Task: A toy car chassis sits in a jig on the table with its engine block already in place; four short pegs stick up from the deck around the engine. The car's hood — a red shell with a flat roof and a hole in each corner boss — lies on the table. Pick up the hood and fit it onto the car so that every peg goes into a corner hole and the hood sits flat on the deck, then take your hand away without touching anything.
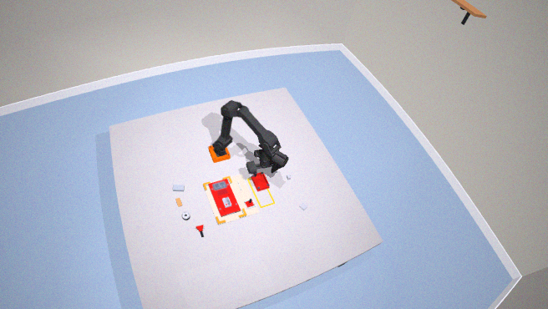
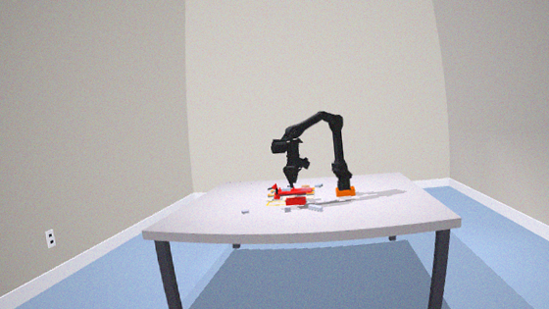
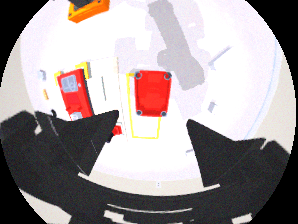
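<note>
Beside the chassis [image 1: 234, 209] [image 2: 295, 192] [image 3: 75, 98], on the table: the hood [image 1: 260, 182] [image 2: 296, 201] [image 3: 153, 93], overlapping one end of the yellow outline [image 1: 267, 205] [image 2: 268, 204] [image 3: 145, 137], unfitted. Above the hood: the gripper [image 1: 256, 174] [image 2: 292, 186] [image 3: 153, 117], fingers released, holding nothing. Likely hazards: from off-centre descent, a nudged or skewed hood; from a shallow grip, slipping during lifting; from slight rotation, missed pegs at the chassis.
</note>
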